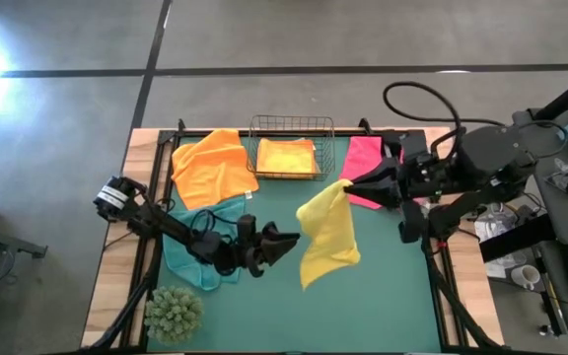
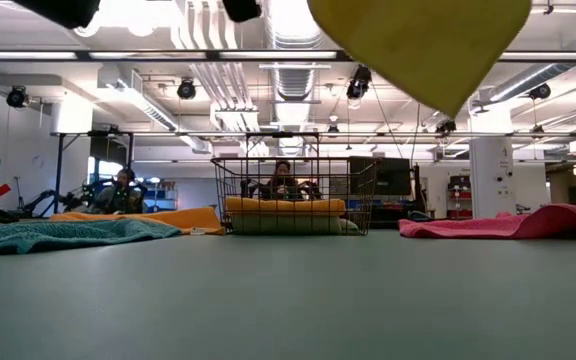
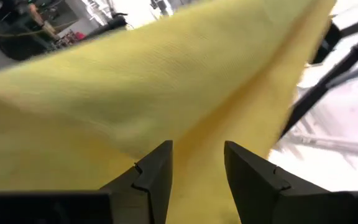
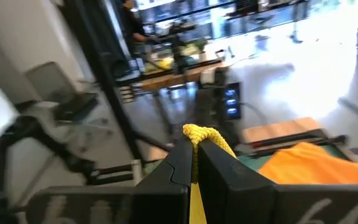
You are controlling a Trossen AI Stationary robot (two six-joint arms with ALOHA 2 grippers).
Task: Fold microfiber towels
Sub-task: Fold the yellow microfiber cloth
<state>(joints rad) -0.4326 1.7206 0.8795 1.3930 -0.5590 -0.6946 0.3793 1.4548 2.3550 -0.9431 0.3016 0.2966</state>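
While the soft yellow microfiber towel [image 1: 328,237] hangs in the air above the middle of the green table mat [image 1: 392,306], its top corner is pinched in the right gripper [image 1: 347,183], fingers pressed together on a bunched knot of fabric, clear in the right wrist view. Cloth drapes down loose and unfolded, lower tip off the mat per the low view. Left gripper [image 1: 292,239] sits just left of the hanging towel, fingers spread, pointed at its edge; left wrist view shows yellow cloth right ahead of the parted fingers, not yet gripped as far as I can tell. Outward: crumpled teal fuzzy towel [image 1: 197,258] lies under the left arm at the left side, flat orange fuzzy towel [image 1: 213,168] at far left, pink fuzzy towel [image 1: 365,166] at far right, partly under the right arm. Dark wire basket [image 1: 292,125] at the far middle holds an orange cloth folded square [image 1: 286,157] on top of what looks like a pale green one, seen only from the low view. Spiky green plant ball [image 1: 174,313] sits at the near left corner. Progress judgement: likely two towels folded and binned, yellow one only lifted, no fold started; teal, orange, pink still to do. So under halfway.
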